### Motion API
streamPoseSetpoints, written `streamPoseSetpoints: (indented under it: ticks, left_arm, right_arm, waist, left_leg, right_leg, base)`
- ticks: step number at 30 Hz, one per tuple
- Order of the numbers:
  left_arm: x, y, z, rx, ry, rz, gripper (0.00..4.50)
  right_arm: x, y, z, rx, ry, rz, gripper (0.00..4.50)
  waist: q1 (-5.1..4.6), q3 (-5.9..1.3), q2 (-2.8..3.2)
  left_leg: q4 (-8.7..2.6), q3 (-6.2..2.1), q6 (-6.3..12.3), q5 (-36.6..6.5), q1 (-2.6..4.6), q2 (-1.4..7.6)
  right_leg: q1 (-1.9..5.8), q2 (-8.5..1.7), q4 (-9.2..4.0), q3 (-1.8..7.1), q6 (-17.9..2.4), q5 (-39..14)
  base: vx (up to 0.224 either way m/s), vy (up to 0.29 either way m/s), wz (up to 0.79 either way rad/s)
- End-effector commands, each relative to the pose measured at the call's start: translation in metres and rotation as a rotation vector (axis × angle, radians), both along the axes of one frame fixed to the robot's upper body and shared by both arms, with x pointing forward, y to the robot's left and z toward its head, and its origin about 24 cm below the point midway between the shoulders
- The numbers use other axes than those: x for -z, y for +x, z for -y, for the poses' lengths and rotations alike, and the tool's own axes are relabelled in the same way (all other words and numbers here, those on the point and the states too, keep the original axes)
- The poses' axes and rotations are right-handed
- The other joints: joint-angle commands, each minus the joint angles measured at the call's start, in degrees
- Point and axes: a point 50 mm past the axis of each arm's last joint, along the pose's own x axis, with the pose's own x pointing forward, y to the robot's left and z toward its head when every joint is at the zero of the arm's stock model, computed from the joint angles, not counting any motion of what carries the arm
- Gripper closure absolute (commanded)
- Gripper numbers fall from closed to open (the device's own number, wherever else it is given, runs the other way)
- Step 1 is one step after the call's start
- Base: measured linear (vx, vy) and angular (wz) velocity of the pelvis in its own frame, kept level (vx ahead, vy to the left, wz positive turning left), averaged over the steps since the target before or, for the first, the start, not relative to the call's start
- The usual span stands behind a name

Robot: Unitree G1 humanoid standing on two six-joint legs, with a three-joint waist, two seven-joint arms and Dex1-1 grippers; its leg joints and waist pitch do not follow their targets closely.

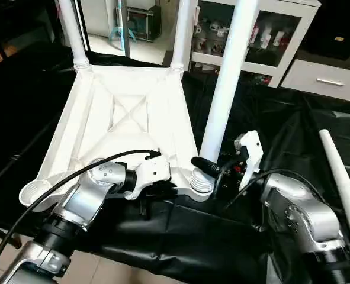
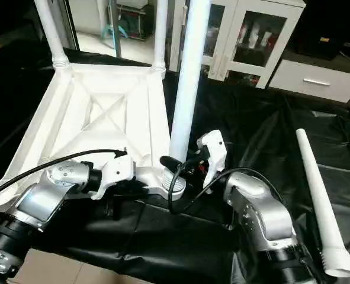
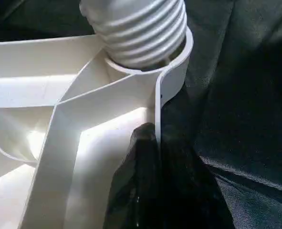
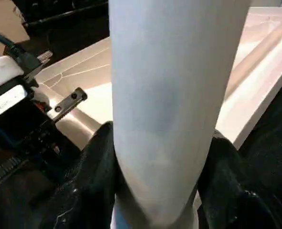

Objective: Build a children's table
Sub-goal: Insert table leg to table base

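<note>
i see the upturned white plastic x-ribbed tabletop (image 1: 127,118) on the black cloth table (image 1: 293,136), left gripper (image 3: 150,157) pinching its rim, right gripper (image 4: 155,181) clasping the upright white tube leg (image 1: 228,83) in its near corner socket.

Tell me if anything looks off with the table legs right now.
The near-right leg isn't seated: its threads show above the socket while the right gripper holds it. A fourth leg lies loose on the black cloth.
</note>
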Motion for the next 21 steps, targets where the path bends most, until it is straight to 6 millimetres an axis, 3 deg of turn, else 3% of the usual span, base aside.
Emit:
streamPoseSetpoints:
  ticks: [1, 6, 12, 21]
  left_arm:
    - [0.022, -0.013, 0.005, 0.016, -0.015, -0.093, 4.49]
    - [0.020, -0.012, 0.005, 0.008, -0.015, -0.080, 4.49]
    - [0.019, -0.012, 0.005, 0.021, -0.017, -0.084, 4.49]
    - [0.020, -0.013, 0.003, 0.027, -0.005, -0.093, 4.49]
  right_arm:
    - [-0.004, -0.004, 0.003, -0.025, -0.036, 0.037, 2.64]
    - [-0.004, -0.005, 0.003, -0.027, -0.042, 0.032, 2.64]
    - [-0.001, -0.002, 0.000, -0.041, -0.061, 0.027, 2.64]
    - [0.009, 0.007, -0.012, -0.082, -0.091, 0.011, 2.64]
  waist:
    - [0.25, -2.85, -0.80]
    - [0.26, -2.78, -0.80]
    - [0.17, -2.97, -0.59]
    - [0.17, -2.98, -0.62]
  left_leg:
    - [-3.65, -0.74, 6.33, 2.9, -0.80, 3.13]
    - [-3.78, -0.81, 5.28, 0.8, -0.80, 3.15]
    - [-3.63, -0.80, 5.74, 2.8, -0.85, 3.04]
    - [-3.62, -0.80, 5.48, 2.2, -0.86, 3.05]
  right_leg:
    - [3.72, -4.84, -3.05, 3.08, -13.1, -4.0]
    - [3.64, -4.89, -3.43, 3.10, -12.1, -7.6]
    - [3.70, -4.72, -2.99, 3.05, -13.0, -3.7]
    - [3.80, -4.84, -2.98, 3.09, -13.5, -4.0]
  base:
    - [0.000, 0.000, 0.00]
    - [0.000, 0.000, 0.00]
    - [0.000, 0.000, 0.00]
    - [0.000, 0.000, 0.00]
